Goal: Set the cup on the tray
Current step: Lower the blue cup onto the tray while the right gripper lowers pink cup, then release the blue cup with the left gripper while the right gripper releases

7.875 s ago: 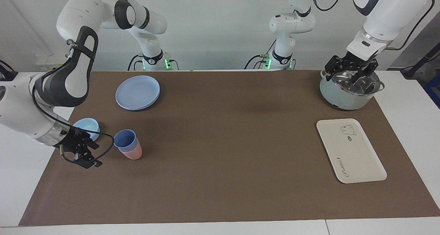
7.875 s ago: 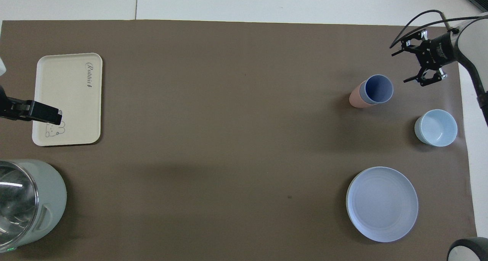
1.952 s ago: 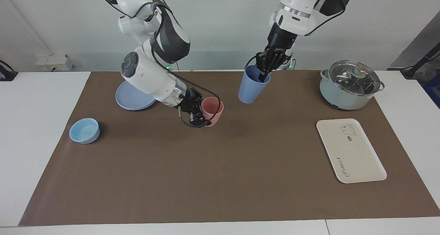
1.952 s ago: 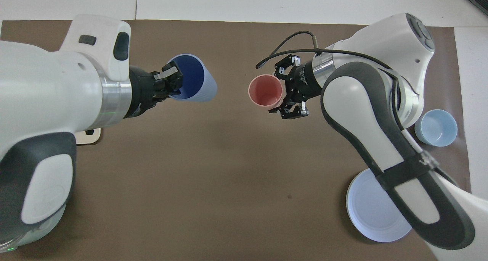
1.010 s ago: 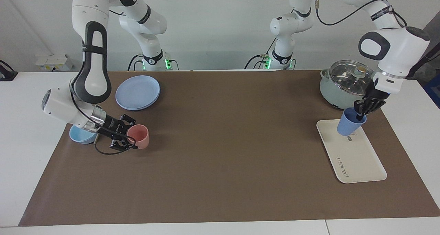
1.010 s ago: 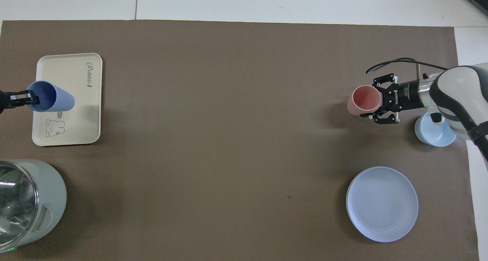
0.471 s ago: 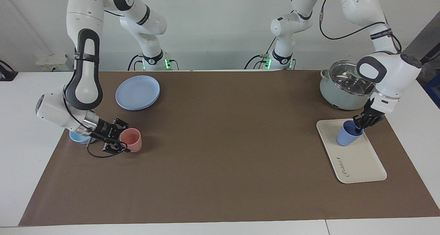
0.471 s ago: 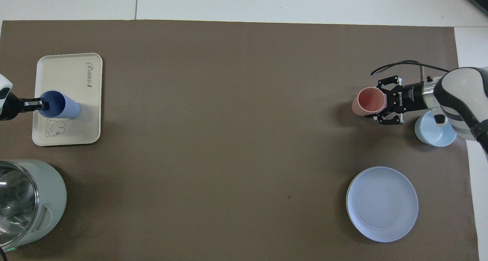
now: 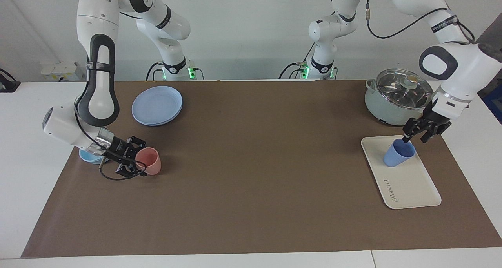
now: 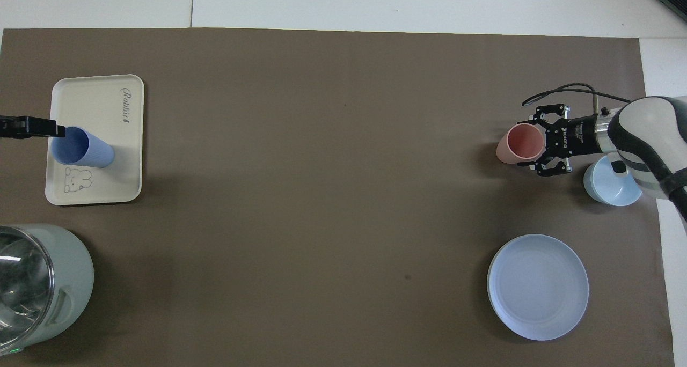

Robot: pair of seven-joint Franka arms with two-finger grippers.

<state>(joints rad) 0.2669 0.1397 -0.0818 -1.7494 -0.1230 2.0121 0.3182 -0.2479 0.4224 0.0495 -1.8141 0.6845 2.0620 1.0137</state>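
The periwinkle-blue cup (image 9: 398,154) stands upright on the cream tray (image 9: 410,185), at the tray's end nearer the robots, beside the bear drawing. It also shows in the overhead view (image 10: 81,150) on the tray (image 10: 99,104). My left gripper (image 9: 415,138) hangs open just above the cup's rim and is off it; only its tip (image 10: 32,127) shows overhead. My right gripper (image 9: 131,161) is low at the right arm's end of the table, open around a pink cup (image 9: 149,162) that rests on the mat (image 10: 519,143).
A pale green pot with a glass lid (image 9: 400,99) stands close to the tray, nearer the robots. A round blue plate (image 9: 157,104) and a light-blue bowl (image 10: 612,187) lie near the right arm. The brown mat covers most of the table.
My left gripper set the blue cup on the tray, opened and rose off its rim. My right gripper lowered the pink cup to the mat and has barely moved since.
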